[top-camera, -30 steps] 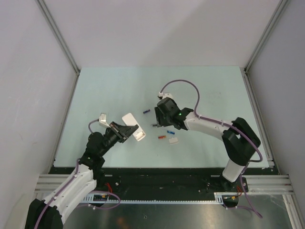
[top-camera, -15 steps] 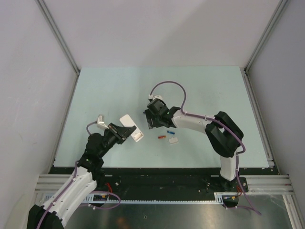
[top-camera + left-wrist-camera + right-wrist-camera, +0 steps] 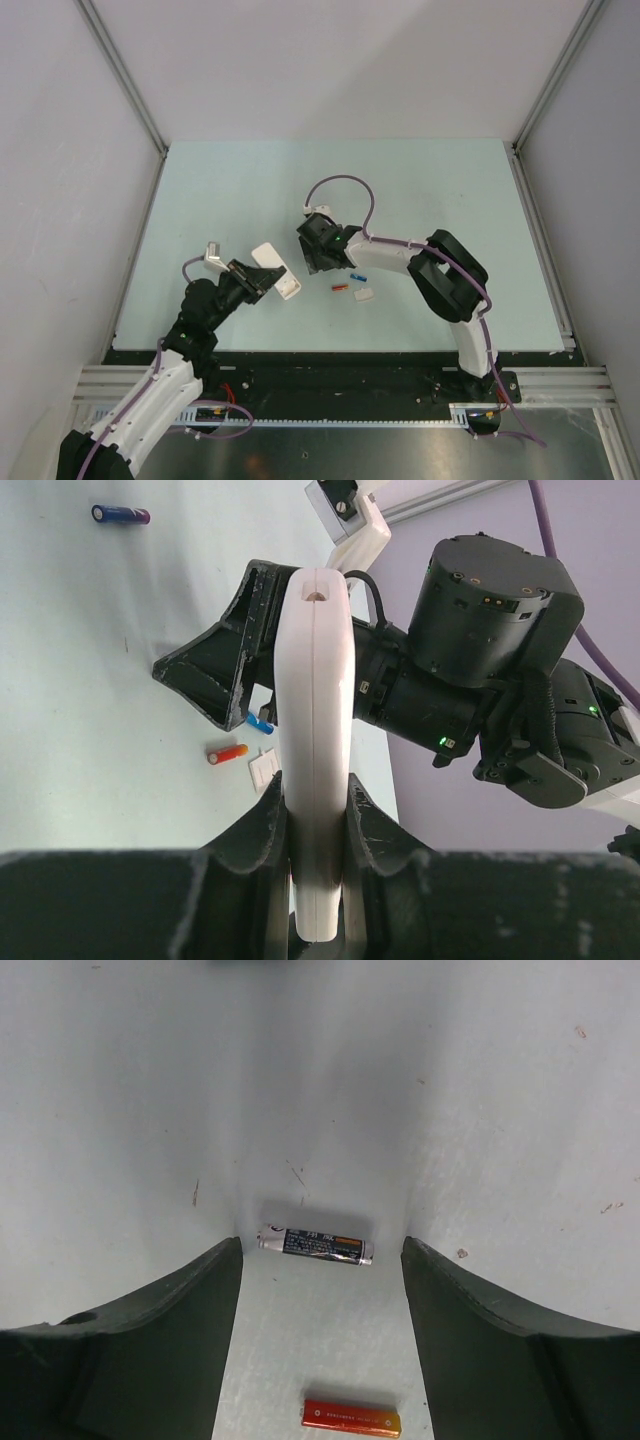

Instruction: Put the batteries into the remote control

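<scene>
One battery [image 3: 316, 1245] btwn open R hand [image 3: 320, 1252] fingers [image 3: 160, 1330], prob untouched; L hand [image 3: 318, 825] grips remote [image 3: 315, 680].

batteries [image 3: 315, 1244]: 4 | remote control [image 3: 315, 730]: 1 | white cover [image 3: 265, 770]: 1

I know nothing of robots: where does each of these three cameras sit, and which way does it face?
Top external: fixed above and behind, looking down at the table; the left arm and right arm show, bases at the bottom.
Left wrist: on the left arm, looking along the left fingers, shut on the remote control, toward the right arm.
Right wrist: on the right arm, facing down at the table; the open right fingers flank a black battery.
Shared: the orange-red battery shows in all three.
</scene>
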`<state>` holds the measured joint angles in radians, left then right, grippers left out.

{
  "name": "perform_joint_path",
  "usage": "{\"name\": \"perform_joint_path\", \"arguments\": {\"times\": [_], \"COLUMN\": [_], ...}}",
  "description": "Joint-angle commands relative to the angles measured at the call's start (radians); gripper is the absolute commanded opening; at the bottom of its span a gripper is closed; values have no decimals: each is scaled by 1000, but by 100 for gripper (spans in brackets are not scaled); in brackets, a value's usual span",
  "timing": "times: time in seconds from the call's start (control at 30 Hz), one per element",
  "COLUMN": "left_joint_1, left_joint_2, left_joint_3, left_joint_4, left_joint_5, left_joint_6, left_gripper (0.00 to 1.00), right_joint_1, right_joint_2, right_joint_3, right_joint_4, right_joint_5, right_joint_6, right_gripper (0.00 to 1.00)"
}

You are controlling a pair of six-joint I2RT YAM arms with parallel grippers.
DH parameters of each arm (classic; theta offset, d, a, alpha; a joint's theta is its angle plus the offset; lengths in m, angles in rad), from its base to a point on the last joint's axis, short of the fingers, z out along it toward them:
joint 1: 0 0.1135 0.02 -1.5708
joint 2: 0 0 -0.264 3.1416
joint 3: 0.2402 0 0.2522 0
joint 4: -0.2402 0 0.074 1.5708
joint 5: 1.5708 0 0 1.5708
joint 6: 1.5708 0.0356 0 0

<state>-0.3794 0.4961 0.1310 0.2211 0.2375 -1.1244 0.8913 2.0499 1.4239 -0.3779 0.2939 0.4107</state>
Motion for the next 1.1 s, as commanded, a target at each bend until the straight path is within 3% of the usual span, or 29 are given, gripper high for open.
{"name": "perform_joint_path", "arguments": {"times": [0.0, 0.37, 0.7, 1.07], "left_joint_1": [0, -1, -1, -3], "left_joint_2": [-13, -13, -18, -18], "left_joint_3": [35, 38, 30, 32], "left_joint_4": [20, 15, 15, 12], "left_joint_5": [-15, -12, -15, -3], "left_joint_6": [11, 12, 14, 14], "left_gripper": [0, 0, 0, 0], "right_joint_1": [-9, -25, -61, -61], "right_joint_2": [16, 9, -74, -88], "right_joint_3": [35, 17, -56, -65], "right_joint_4": [-26, -61, -90, -98], "right_joint_5": [42, 4, -21, -7], "right_joint_6": [-10, -105, -179, -152], "right_gripper": [68, 49, 53, 66]}}
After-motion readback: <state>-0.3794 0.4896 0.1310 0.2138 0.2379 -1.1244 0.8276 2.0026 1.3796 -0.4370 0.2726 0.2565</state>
